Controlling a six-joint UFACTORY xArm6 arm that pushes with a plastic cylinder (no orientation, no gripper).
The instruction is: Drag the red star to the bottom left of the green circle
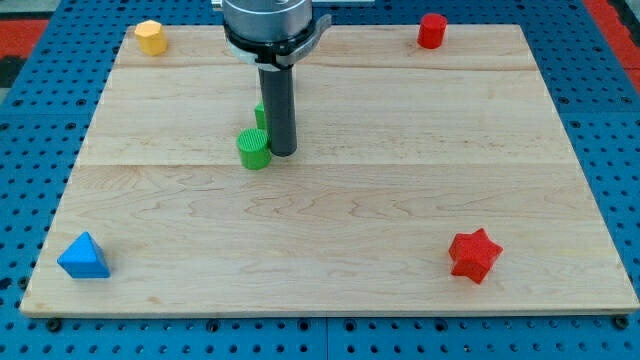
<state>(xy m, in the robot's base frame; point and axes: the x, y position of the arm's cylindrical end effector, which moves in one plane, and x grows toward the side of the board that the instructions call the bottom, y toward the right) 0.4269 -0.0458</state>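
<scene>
The red star (474, 255) is the thing to move, and it lies near the bottom right corner of the wooden board (400, 140), well apart from everything else. The board is the largest thing here and rests on a blue pegboard (610, 120).

My tip (283, 153) stands in the upper middle of the board, a little left of centre, just beside the green circle (254, 149), on that block's right side; I cannot tell if they touch. There are no jaws on this arm, only the dark rod, so nothing opens or closes. Behind the rod a second green block (260, 115) shows only partly, and its shape I cannot make out.

The coming move turns on one relation: the star lies far from my tip, toward the bottom right corner, while its goal is at the bottom left of the green circle. So I judge the tip must go around to the star's right side and push it leftward and a bit upward.

The star has no clear long axis; one point faces up.

Other blocks: a blue triangle (84, 257) near the bottom left corner, a yellow hexagon (150, 37) at the top left corner, a red cylinder (431, 30) near the top right corner.
</scene>
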